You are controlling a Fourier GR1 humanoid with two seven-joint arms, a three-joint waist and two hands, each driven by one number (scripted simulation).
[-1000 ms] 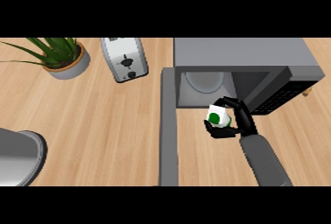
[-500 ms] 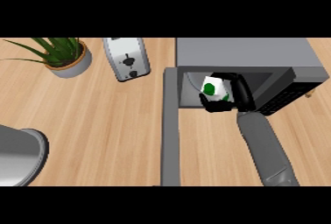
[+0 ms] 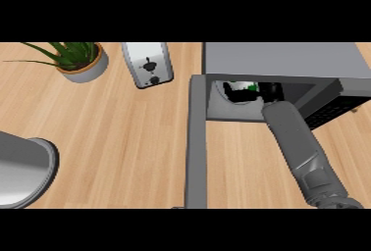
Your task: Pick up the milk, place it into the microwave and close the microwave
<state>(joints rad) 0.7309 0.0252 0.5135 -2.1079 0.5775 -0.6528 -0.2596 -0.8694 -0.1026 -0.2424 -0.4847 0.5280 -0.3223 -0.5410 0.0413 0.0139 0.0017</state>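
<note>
The microwave stands at the back right with its door swung wide open toward me. My right forearm reaches into the cavity. Inside, the right hand is curled round the white and green milk carton, which shows only partly under the microwave's top edge. Whether the carton rests on the cavity floor is hidden. My left hand shows nowhere.
A silver toaster stands left of the microwave, and a potted plant is at the back left. A large grey round vessel sits at the left edge. The microwave's dark control panel faces the right side.
My right hand has carried the milk from in front of the opening deep into the microwave's cavity. The arm has stretched forward.
</note>
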